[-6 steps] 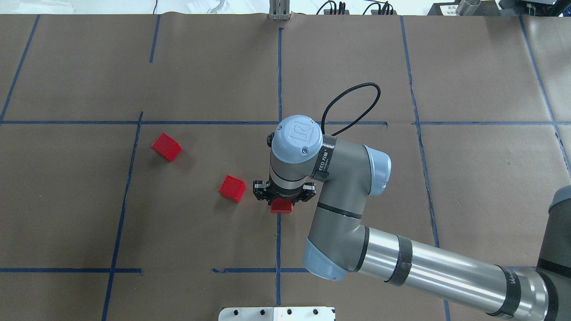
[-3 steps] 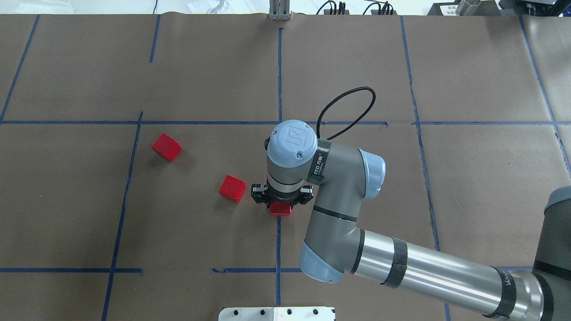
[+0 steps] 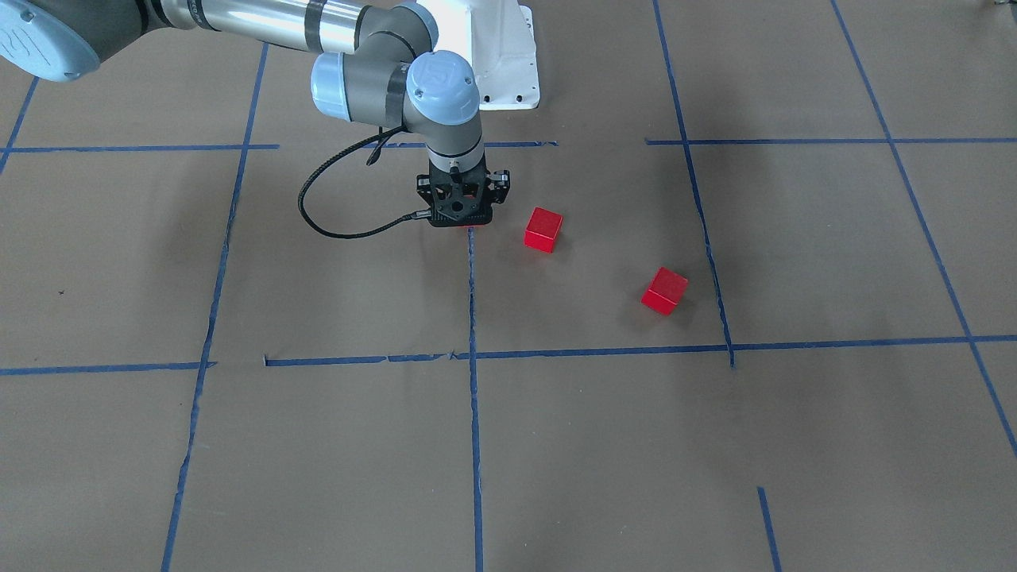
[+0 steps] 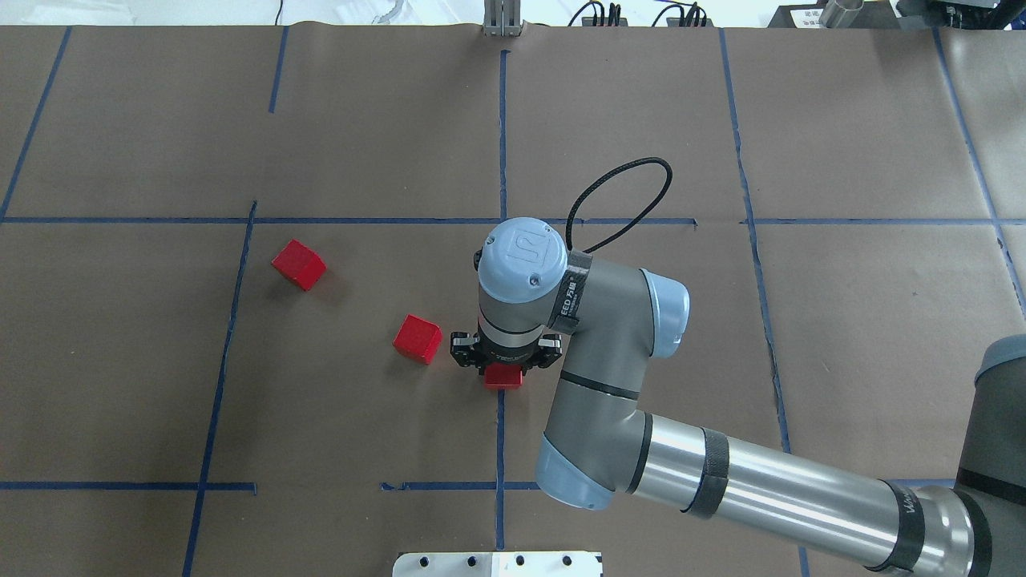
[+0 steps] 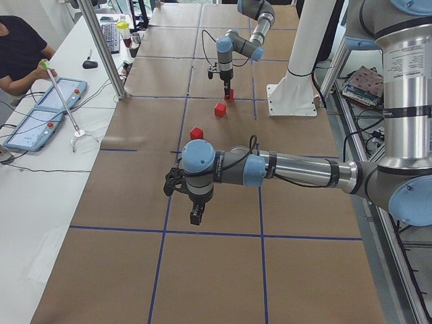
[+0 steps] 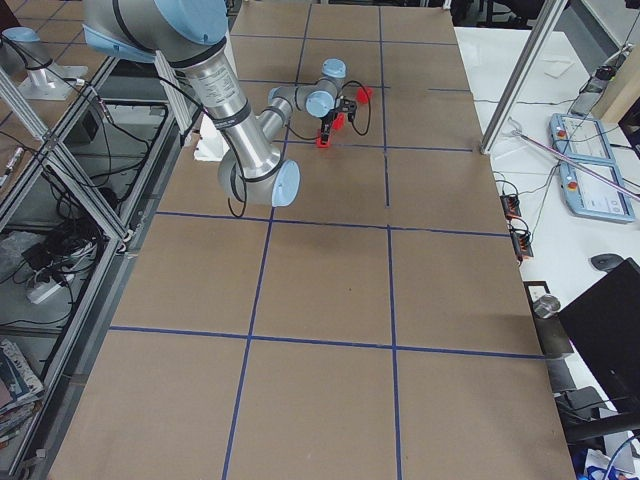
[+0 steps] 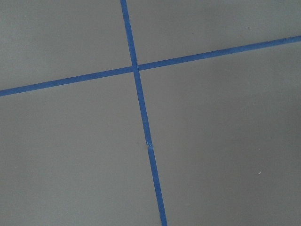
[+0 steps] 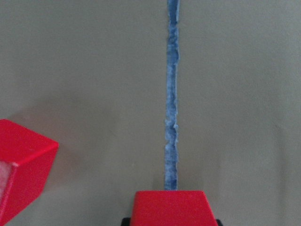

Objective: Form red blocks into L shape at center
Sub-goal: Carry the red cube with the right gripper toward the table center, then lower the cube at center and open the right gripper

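Observation:
My right gripper (image 4: 502, 365) points straight down, low over the long middle blue tape line (image 4: 502, 144) at the center. It is shut on a red block (image 4: 503, 377); in the right wrist view this block (image 8: 171, 207) sits at the bottom edge, on the tape line (image 8: 171, 94). A second red block (image 4: 418, 338) lies just to its left on the paper and also shows in the right wrist view (image 8: 23, 174). The third red block (image 4: 298, 264) lies farther left. My left gripper (image 5: 196, 212) hangs over bare paper, far from the blocks; I cannot tell whether it is open.
The white robot base (image 3: 500, 63) stands close behind the right gripper. A black cable loop (image 4: 617, 184) juts from the right wrist. An operator (image 5: 20, 47) sits at a white side table with a metal post (image 5: 101, 47) along the table's far edge.
The right arm has shifted slightly left and toward the robot with the red block still in its gripper. The two loose blocks have not moved.

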Controlling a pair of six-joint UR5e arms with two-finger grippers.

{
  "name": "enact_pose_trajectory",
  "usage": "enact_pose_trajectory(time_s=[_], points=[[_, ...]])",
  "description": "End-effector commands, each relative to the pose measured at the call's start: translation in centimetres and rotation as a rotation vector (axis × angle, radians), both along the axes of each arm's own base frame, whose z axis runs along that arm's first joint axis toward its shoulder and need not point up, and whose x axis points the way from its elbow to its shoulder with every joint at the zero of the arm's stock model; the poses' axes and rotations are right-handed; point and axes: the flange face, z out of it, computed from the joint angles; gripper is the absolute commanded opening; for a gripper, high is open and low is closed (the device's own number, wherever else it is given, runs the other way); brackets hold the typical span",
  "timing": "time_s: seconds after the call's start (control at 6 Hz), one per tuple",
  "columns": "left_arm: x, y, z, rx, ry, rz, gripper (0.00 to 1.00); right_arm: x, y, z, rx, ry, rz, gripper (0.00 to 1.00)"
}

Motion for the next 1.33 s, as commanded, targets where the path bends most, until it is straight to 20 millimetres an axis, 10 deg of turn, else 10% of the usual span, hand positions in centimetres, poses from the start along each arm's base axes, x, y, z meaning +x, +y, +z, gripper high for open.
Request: enact_pose_trajectory(time_s=[0.0, 0.33, 0.67, 1.17], points=[[0.0, 0.0, 0.2, -0.002, 0.0, 0.003, 1.0, -0.2, -0.1, 0.3, 0.003, 0.006, -0.005, 0.71], [0.0, 0.0, 0.2, 0.0, 0.0, 0.003, 1.0, -0.5, -0.2, 0.2, 0.004, 0.009, -0.005, 0.99], [0.1, -0.1, -0.4, 0.007, 0.0, 0.0, 1.0, 0.9, -1.2, -1.4, 0.016, -0.019, 0.012, 1.0], [7.8, -2.7, -4.7, 0.088, 0.133, 0.162, 1.0, 14.2, -4.1, -0.8, -0.038, -0.146, 0.047, 1.0]])
